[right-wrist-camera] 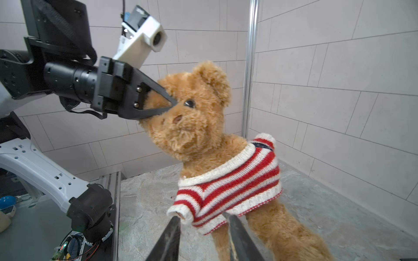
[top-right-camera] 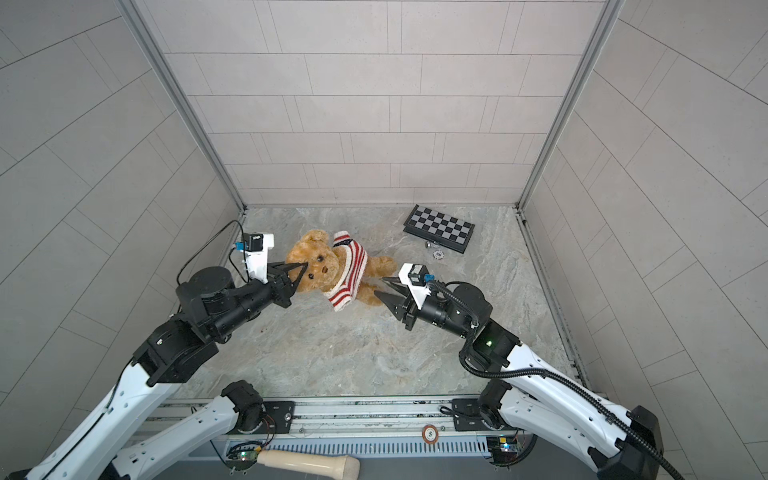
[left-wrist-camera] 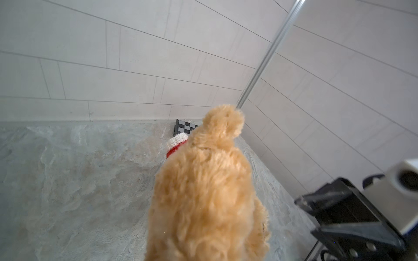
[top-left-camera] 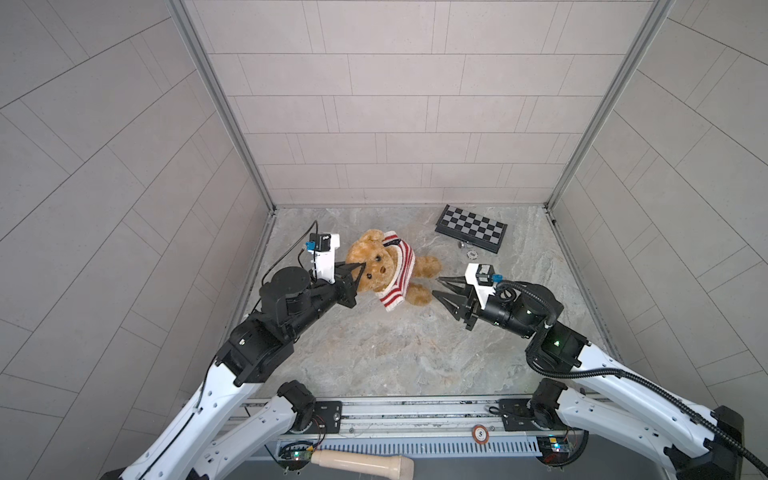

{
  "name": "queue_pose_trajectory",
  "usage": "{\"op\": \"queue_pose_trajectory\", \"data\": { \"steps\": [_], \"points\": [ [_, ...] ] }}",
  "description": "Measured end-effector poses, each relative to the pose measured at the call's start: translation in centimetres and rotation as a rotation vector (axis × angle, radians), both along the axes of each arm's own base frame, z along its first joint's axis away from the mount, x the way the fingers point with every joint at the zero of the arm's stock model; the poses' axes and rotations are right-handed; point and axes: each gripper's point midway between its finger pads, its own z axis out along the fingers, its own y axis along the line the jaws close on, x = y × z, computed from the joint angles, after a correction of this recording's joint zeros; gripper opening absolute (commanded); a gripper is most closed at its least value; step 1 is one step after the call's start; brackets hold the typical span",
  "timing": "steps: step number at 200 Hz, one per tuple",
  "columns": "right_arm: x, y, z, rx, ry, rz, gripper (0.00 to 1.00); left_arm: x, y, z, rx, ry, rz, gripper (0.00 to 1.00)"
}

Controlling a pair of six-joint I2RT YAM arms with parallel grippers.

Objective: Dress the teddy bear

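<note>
The golden-brown teddy bear [top-left-camera: 376, 266] [top-right-camera: 320, 266] [right-wrist-camera: 192, 126] is held up by its head, legs pointing down toward the marble floor. A red-and-white striped sweater [top-left-camera: 401, 270] [top-right-camera: 349, 272] [right-wrist-camera: 230, 185] covers its torso. My left gripper [top-left-camera: 362, 266] [top-right-camera: 305, 265] [right-wrist-camera: 175, 104] is shut on the side of the bear's head, next to one eye. In the left wrist view, fur of the bear [left-wrist-camera: 203, 192] hides the jaws. My right gripper [top-left-camera: 436, 286] [top-right-camera: 379, 286] [right-wrist-camera: 200, 215] is open by the bear's legs, short of the sweater, holding nothing.
A folded chessboard [top-left-camera: 471, 228] [top-right-camera: 440, 228] [left-wrist-camera: 185, 126] lies at the back right, with a poker chip [top-left-camera: 471, 254] in front of it. Tiled walls close in three sides. A cream handle [top-left-camera: 361, 461] lies below the front rail.
</note>
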Motion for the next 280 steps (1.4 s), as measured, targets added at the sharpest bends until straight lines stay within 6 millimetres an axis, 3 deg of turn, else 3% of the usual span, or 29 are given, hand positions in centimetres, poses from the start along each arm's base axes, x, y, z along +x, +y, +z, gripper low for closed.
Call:
{"op": "queue_pose_trajectory", "data": {
  "steps": [30,65,94,167,234,280],
  "points": [
    [-1.1,2.6,-1.7,-0.064,-0.006,0.042,0.1,0.5,0.5,0.6,-0.088,0.029,0.056,0.0],
    [-0.8,4.7,-4.9,-0.158,0.008,0.052,0.03,0.8,0.4,1.2,-0.155,0.046,0.069,0.0],
    [0.3,5.2,-5.7,-0.196,-0.004,0.014,0.02,0.8,0.1,1.5,-0.191,0.051,0.064,0.0],
    [2.3,4.9,-5.1,-0.209,-0.051,-0.089,0.09,0.8,-0.6,2.1,-0.234,0.051,0.031,0.0],
    [2.8,5.6,-5.2,-0.238,-0.079,-0.108,0.32,0.9,-1.2,1.3,-0.242,0.067,0.011,0.0],
    [3.6,5.6,-5.1,-0.275,-0.106,-0.166,0.36,1.1,-1.6,1.1,-0.261,0.074,-0.003,0.0]
  ]
}}
